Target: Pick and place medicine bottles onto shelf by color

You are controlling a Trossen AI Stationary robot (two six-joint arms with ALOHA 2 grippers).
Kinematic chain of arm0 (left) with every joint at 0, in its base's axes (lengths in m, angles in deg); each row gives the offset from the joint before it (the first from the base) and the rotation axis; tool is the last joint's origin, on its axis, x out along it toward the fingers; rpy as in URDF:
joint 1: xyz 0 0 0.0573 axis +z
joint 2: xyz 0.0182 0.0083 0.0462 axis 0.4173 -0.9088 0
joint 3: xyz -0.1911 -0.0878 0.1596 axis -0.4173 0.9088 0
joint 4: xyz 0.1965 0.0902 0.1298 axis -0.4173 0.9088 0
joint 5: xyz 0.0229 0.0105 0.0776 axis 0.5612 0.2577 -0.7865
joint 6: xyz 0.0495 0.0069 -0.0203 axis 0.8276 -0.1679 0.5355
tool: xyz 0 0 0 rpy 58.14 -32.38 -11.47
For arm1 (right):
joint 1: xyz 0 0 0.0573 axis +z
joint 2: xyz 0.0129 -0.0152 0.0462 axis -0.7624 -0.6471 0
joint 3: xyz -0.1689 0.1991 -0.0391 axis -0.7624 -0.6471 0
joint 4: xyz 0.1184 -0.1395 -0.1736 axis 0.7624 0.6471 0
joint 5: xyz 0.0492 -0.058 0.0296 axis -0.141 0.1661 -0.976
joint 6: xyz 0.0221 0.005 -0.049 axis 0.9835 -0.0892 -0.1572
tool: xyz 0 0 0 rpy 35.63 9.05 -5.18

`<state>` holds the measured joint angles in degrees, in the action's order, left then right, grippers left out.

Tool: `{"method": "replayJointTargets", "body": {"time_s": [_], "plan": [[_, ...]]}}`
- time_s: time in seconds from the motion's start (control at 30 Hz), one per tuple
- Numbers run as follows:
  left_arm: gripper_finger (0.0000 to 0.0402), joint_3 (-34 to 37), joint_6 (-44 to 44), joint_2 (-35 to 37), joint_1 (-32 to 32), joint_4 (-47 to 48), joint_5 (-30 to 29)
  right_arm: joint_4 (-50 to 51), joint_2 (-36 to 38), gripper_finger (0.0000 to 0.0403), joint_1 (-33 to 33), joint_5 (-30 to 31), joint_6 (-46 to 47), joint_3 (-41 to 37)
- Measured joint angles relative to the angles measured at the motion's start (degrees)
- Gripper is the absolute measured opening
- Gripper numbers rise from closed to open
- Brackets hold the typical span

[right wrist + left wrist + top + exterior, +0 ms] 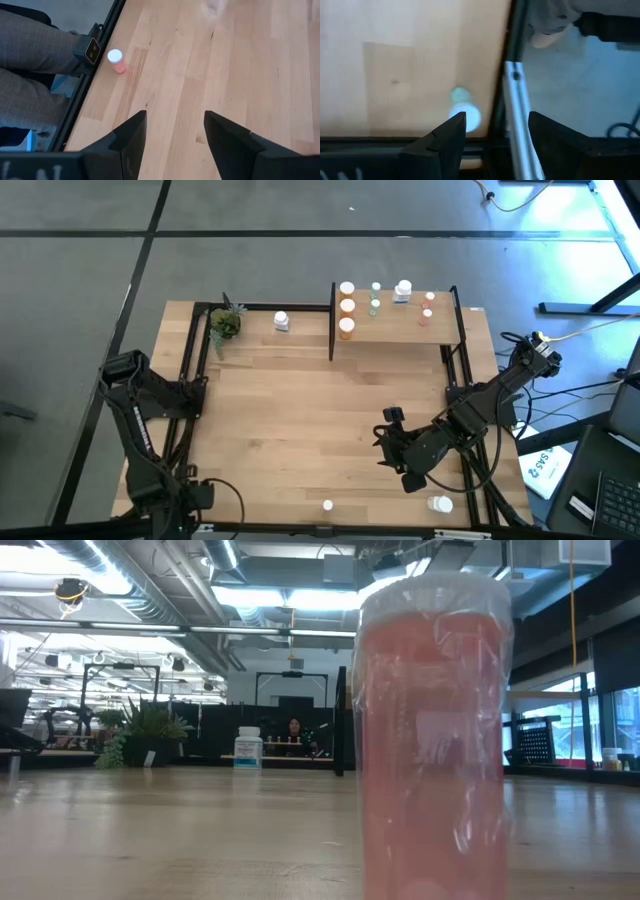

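The shelf (395, 323) stands at the table's far right. Orange bottles (346, 307) stand at its left end, then green ones (375, 298), a white one (403, 291) and pinkish ones (427, 307). A white bottle (281, 321) stands on the table left of the shelf. A pinkish-red bottle (327, 505) stands near the front edge, and it fills the low view (435, 740). A white bottle (440, 503) stands at the front right. My right gripper (175, 117) is open and empty above the table, right of the pinkish-red bottle (116, 60). My left gripper (495, 120) is open at the left, with a greenish bottle (462, 107) beyond its fingers.
A small potted plant (225, 323) stands at the far left. Black frame rails (190, 350) run along the table's sides. A person's legs in checked trousers (35, 65) are at the near edge. Bare wood (300, 410) lies in the table's middle.
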<state>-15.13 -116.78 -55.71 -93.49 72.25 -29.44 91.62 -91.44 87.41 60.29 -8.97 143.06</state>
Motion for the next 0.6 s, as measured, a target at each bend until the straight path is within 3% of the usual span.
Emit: {"method": "replayJointTargets", "body": {"time_s": [0.3, 0.6], "plan": [[0.0208, 0.04, -0.52, -0.10, -0.78, 2.93, -2.48, 0.00, 0.00, 0.0200, 0.00, 0.02, 1.58, 0.00], [0.0208, 0.04, -0.45, -5.50, -1.77, 2.77, -1.46, 0.02, 0.01, 0.0200, 0.00, 0.01, 1.54, 0.00]]}}
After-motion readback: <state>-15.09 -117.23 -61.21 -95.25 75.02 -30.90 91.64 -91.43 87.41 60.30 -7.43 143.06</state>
